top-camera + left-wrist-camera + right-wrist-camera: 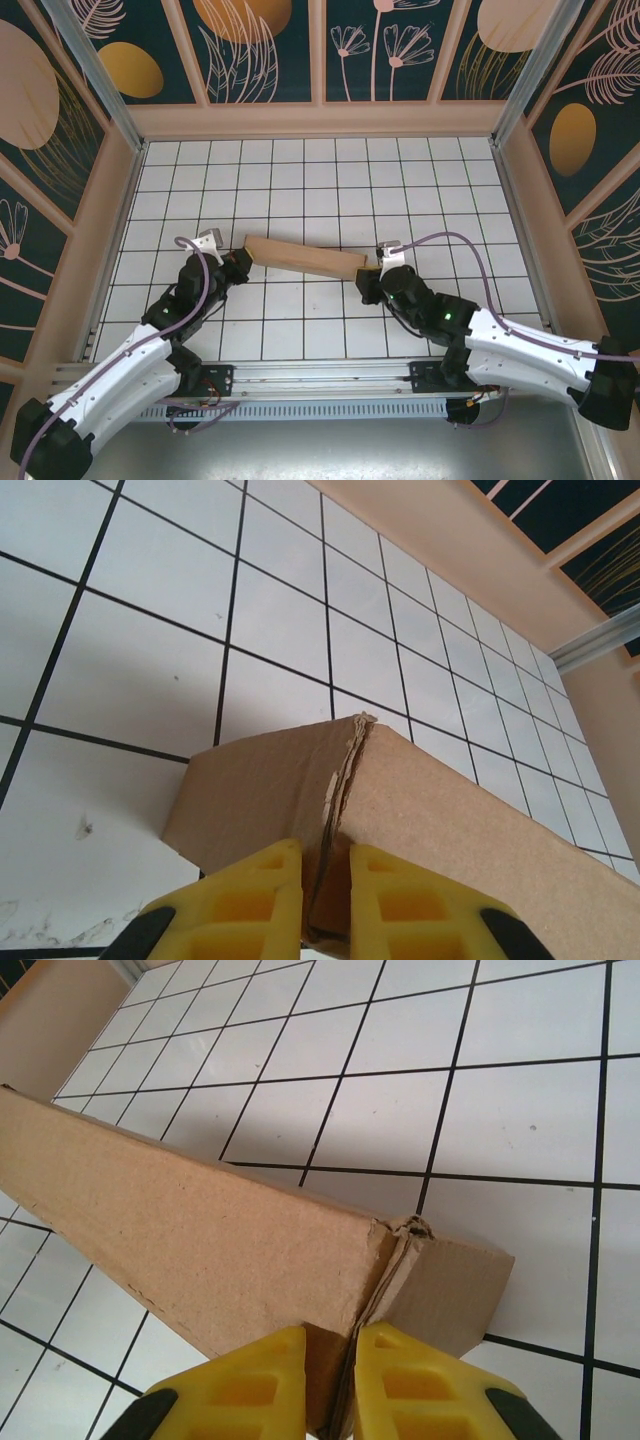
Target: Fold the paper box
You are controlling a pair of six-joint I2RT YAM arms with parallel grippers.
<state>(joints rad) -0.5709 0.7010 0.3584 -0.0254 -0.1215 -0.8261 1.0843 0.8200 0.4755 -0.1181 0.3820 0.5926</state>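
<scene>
Paper box (305, 262) between left hand (325, 852) and right hand (331, 1338), one corner tight inside each.

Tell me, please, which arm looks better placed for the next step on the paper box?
Left, narrowly. The left hand grips one end corner of the paper box, the right hand the other, so either could hold. Beside the left hand the end panel sits flush with the box's end.
</scene>
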